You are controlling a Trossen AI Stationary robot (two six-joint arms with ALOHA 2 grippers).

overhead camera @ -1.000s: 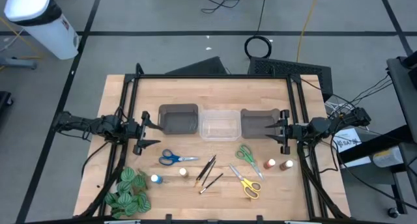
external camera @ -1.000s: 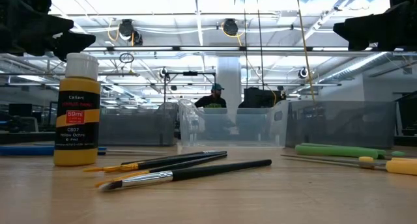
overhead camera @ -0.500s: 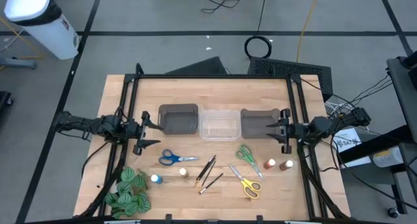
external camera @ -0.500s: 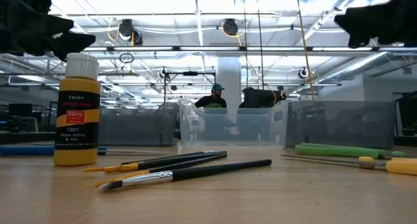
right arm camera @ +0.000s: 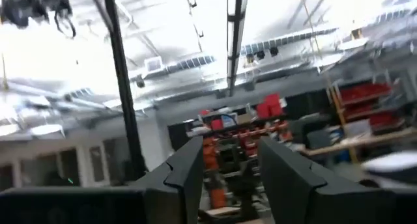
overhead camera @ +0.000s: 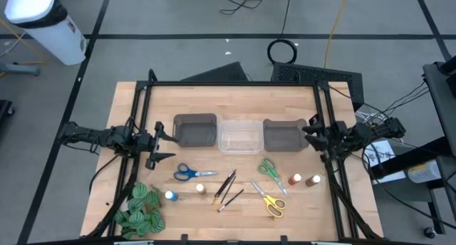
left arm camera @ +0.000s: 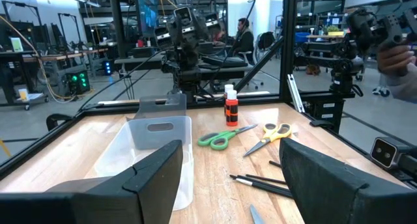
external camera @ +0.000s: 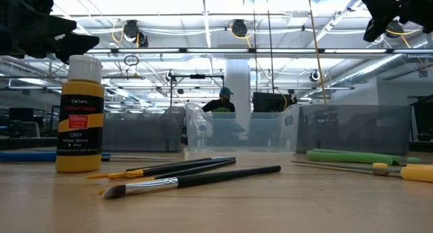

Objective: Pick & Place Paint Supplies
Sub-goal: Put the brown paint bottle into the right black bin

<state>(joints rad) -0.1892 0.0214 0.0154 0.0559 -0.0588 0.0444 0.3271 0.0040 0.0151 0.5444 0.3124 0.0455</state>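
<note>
The paint supplies lie on the wooden table's near half. There are blue scissors, green scissors, yellow scissors, dark paintbrushes and small bottles. The bottles stand upright; the rest lie flat. My left gripper waits open and level at the table's left side, left of the bins. My right gripper hovers at the right side by the right grey bin, tipped upward. It is open by a narrow gap with nothing between its fingers.
Three bins stand in a row mid-table: grey, clear, grey. A green striped leafy bunch lies at the near left corner. A black frame borders the table. People show in the room beyond.
My right gripper has tipped its fingers upward, rolled about its own line and risen a little beside the right grey bin. The gap between its fingers is unchanged. The objects on the table have stayed in place.
</note>
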